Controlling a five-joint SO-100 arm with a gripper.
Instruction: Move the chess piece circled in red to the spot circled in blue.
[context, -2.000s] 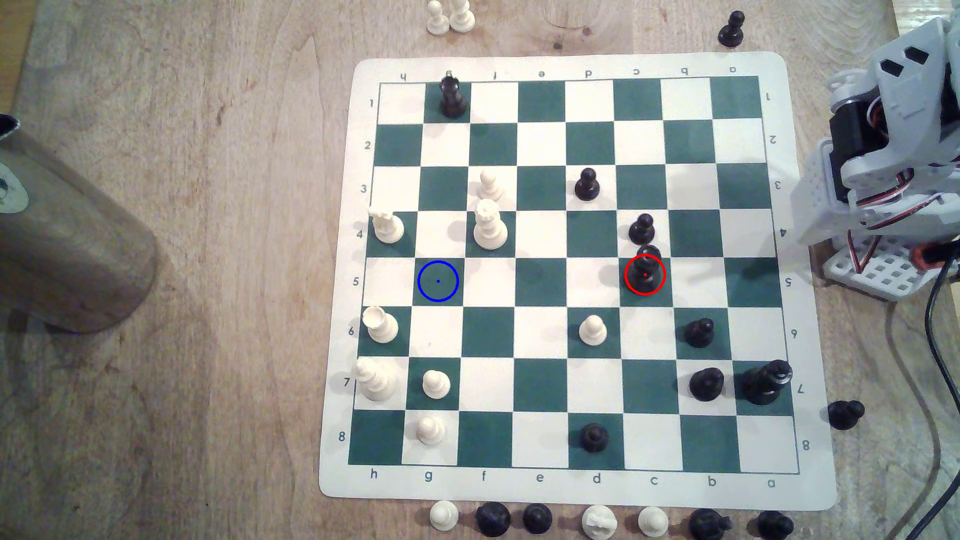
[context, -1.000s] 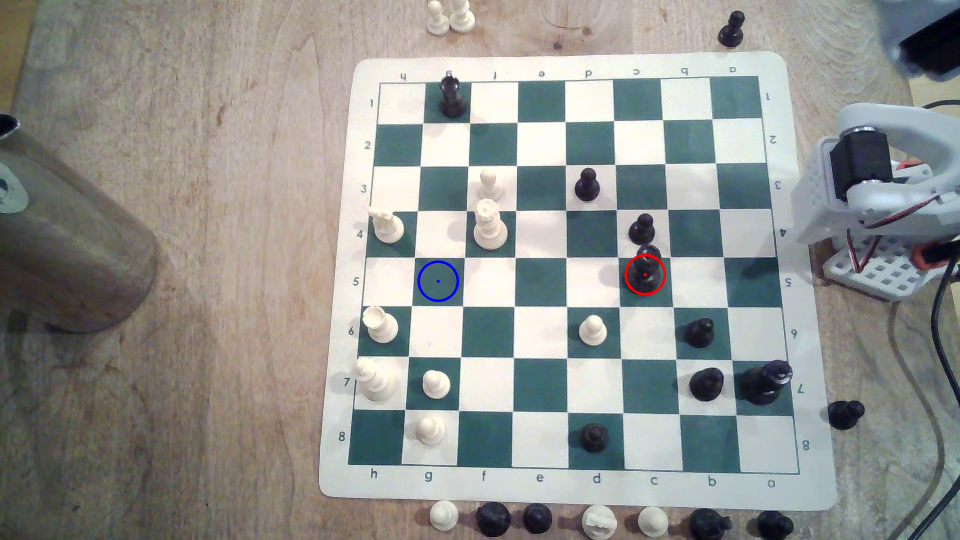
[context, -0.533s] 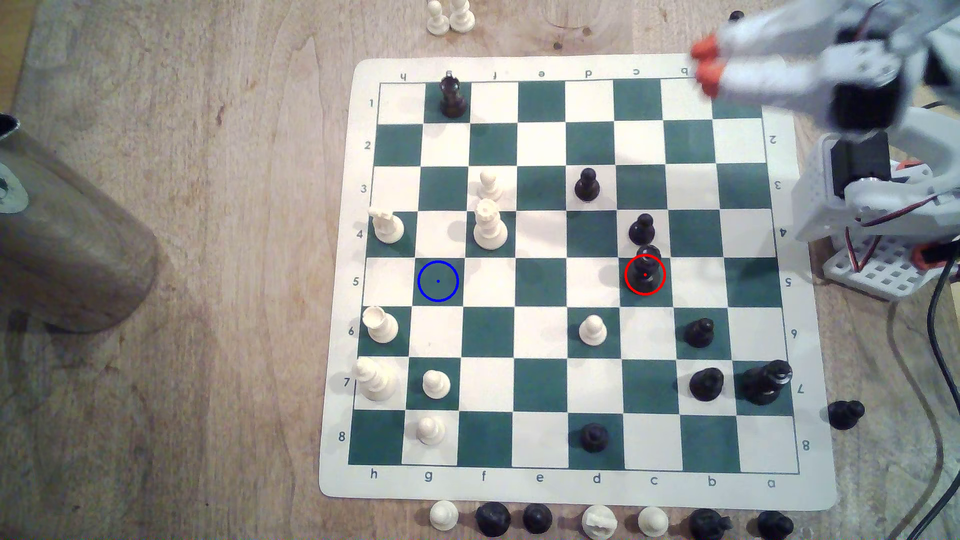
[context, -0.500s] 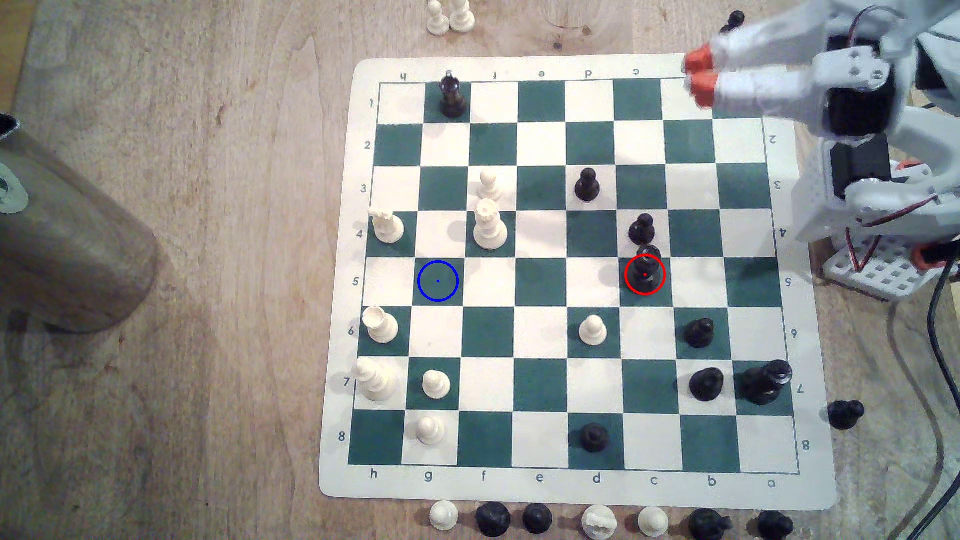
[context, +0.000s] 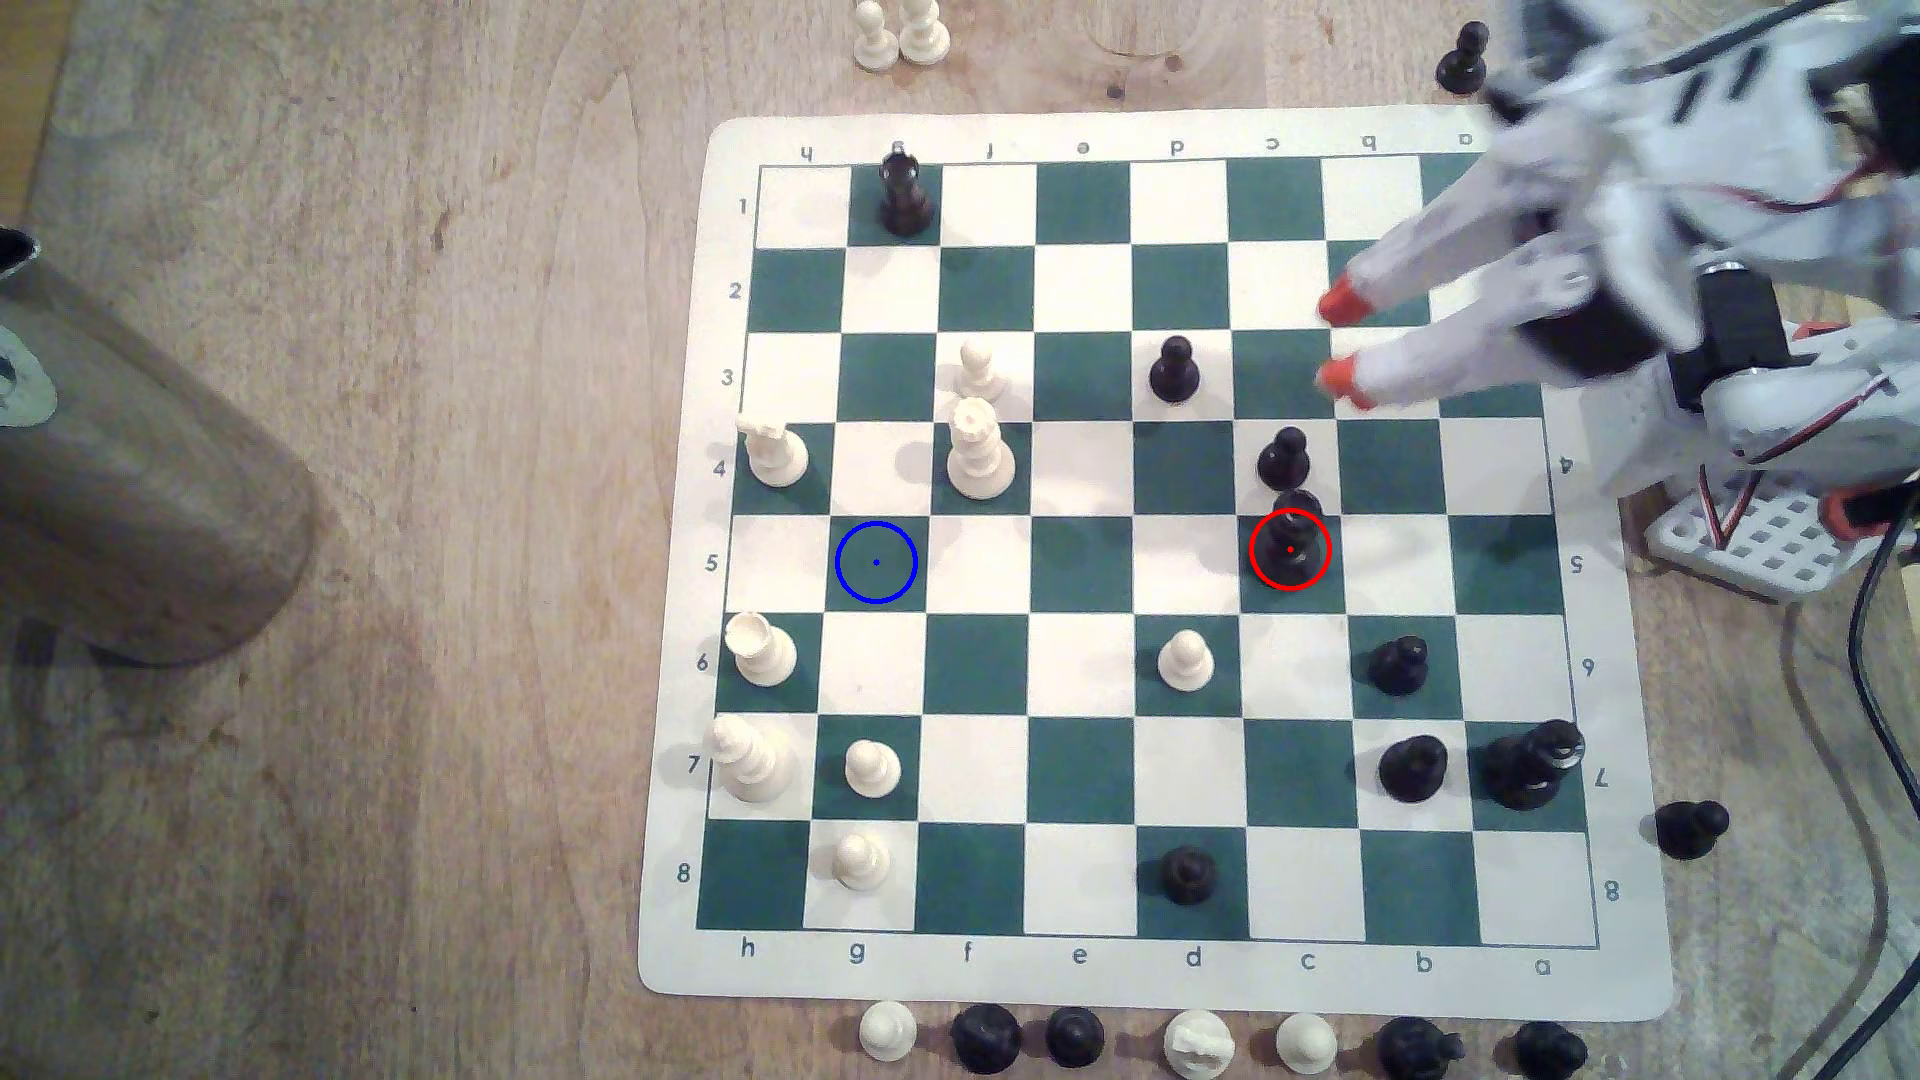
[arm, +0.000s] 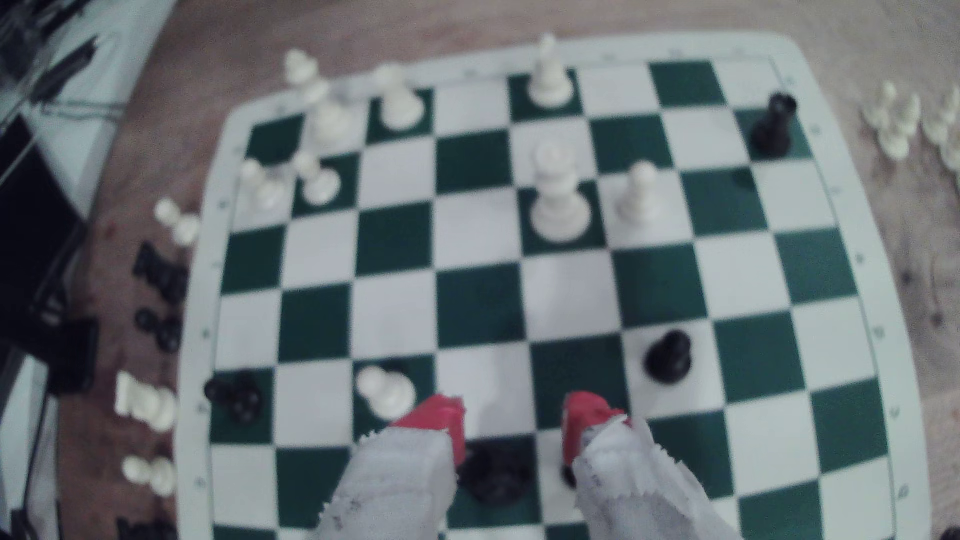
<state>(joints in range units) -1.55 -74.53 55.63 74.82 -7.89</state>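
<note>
The chess piece circled in red (context: 1290, 542) is a tall black piece with a crowned top, standing on a green square at the exterior view's right. In the wrist view, this chess piece (arm: 493, 473) sits low between my fingers. The spot circled in blue (context: 876, 562) is a bare green square in the same row, several squares toward the exterior view's left. My gripper (context: 1339, 341) hovers open over the board, up and slightly right of the piece in the exterior view. Its orange fingertips (arm: 436, 415) are spread and hold nothing.
A black pawn (context: 1284, 457) stands directly against the circled piece on the gripper's side, and another black pawn (context: 1174, 369) is nearby. A white queen (context: 977, 452) stands near the blue ring. A metal cylinder (context: 135, 467) is at the far left. Captured pieces (context: 1195, 1042) line the board's lower edge.
My gripper swung from the board's top right corner down toward the circled piece, and its fingers spread from nearly together to apart. No chess piece has moved.
</note>
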